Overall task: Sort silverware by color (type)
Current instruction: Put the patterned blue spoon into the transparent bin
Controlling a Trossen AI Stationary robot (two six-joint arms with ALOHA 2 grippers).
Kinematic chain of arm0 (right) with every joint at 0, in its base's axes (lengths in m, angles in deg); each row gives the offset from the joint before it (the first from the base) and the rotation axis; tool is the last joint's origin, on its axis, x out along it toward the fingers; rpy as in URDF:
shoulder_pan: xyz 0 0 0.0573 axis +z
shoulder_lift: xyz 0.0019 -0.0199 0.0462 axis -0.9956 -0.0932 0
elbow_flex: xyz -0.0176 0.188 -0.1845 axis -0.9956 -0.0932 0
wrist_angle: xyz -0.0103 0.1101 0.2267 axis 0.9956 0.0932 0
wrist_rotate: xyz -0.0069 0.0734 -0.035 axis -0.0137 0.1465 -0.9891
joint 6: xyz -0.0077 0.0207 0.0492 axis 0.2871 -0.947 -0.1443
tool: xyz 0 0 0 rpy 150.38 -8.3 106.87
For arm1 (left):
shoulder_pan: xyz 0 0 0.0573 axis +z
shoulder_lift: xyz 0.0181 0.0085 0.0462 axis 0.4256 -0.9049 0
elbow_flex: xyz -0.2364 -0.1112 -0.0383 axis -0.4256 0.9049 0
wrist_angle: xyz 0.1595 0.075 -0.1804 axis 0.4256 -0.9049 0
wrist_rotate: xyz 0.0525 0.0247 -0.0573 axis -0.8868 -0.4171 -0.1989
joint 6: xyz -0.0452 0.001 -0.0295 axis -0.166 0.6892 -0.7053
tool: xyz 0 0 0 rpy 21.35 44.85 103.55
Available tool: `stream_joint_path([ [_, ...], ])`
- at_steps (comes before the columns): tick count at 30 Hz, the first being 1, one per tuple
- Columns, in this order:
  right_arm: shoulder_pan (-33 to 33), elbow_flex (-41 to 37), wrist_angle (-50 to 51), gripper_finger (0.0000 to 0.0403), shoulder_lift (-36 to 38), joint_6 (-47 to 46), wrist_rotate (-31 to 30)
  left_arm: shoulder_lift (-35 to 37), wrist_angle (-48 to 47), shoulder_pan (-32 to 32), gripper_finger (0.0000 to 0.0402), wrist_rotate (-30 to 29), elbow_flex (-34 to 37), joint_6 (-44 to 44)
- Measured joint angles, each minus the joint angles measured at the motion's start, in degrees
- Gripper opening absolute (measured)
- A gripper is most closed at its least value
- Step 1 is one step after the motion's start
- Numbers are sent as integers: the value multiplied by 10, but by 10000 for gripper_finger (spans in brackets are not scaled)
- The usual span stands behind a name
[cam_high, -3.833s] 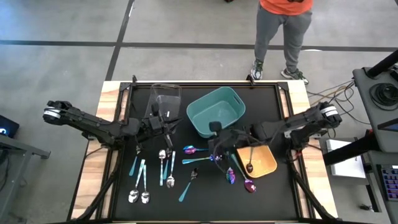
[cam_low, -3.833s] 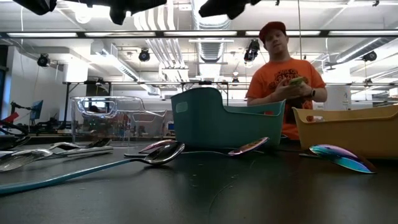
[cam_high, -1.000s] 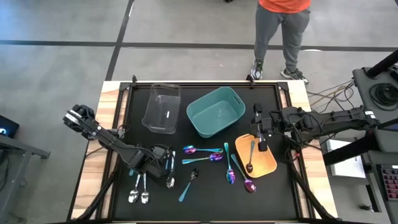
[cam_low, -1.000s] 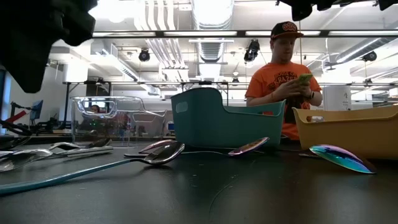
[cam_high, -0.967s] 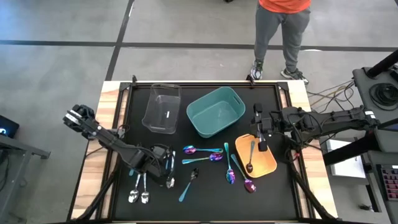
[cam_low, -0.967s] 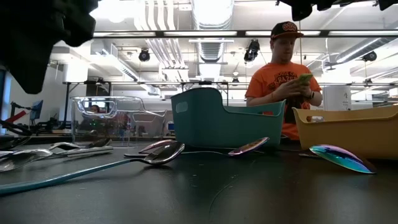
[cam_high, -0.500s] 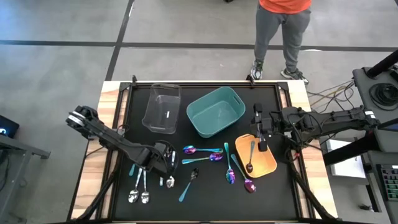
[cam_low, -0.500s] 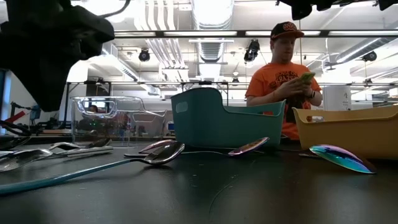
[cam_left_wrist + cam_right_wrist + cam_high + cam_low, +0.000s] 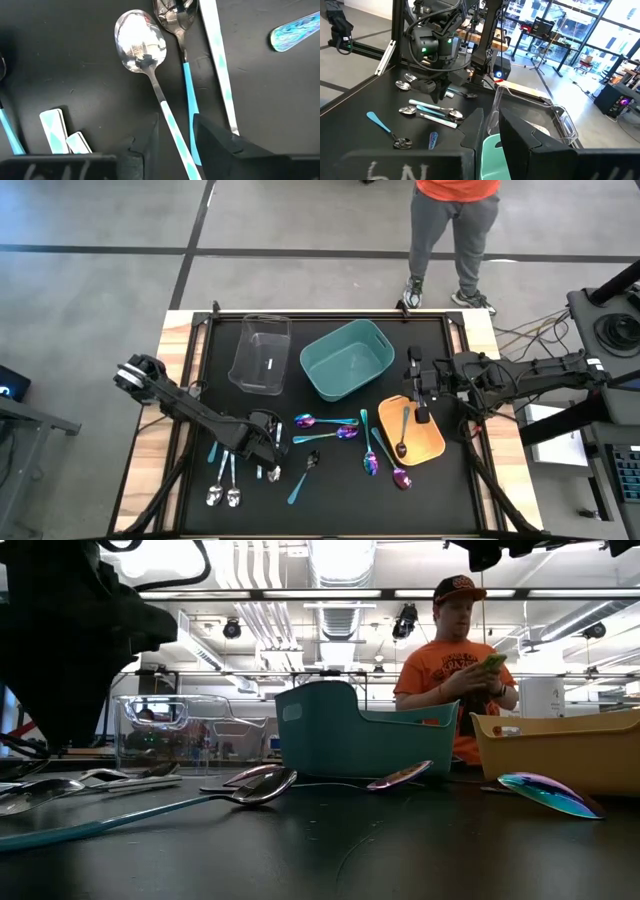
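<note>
Looking down from the high view, I am seeing three bins on the black table point(image 9: 200, 510). At about eleven o'clock the clear bin point(image 9: 261, 353) is sitting with nothing visible in it. At twelve o'clock the teal bin point(image 9: 347, 360) is showing only its bare floor. At about three o'clock the orange bin point(image 9: 413, 430) is holding one dark-bowled spoon point(image 9: 402, 434), lying lengthwise inside it.

The rest of the silverware is lying loose on the table. Silver and teal-handled pieces point(image 9: 225, 480) are clustering at about eight o'clock, and iridescent purple-blue spoons point(image 9: 330, 426) are spreading from the centre toward five o'clock, near the orange bin's edge. One teal-handled spoon point(image 9: 303, 476) is lying at six o'clock.

My left gripper point(image 9: 265, 448) is hanging low over the silverware at about eight o'clock. In its wrist view, its fingers are standing narrowly apart, straddling the patterned handle of a silver spoon point(image 9: 140, 44) that is lying flat on the table; I cannot tell whether they are touching it.

My right gripper point(image 9: 421, 398) is waiting above the far edge of the orange bin, jaws a narrow gap apart, holding nothing.

A person point(image 9: 455, 670) is standing beyond the table. White handwriting is showing on the right gripper's base in its wrist view, but I cannot read it.
</note>
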Motion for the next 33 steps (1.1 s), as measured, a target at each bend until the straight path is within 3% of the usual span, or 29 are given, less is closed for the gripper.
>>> stream_joint_path([
  [12,0,0,0,54,0,2,0,-7,0,0,150,-1,1,13],
  [33,0,0,0,54,0,3,0,-7,4,0,151,-53,22,17],
])
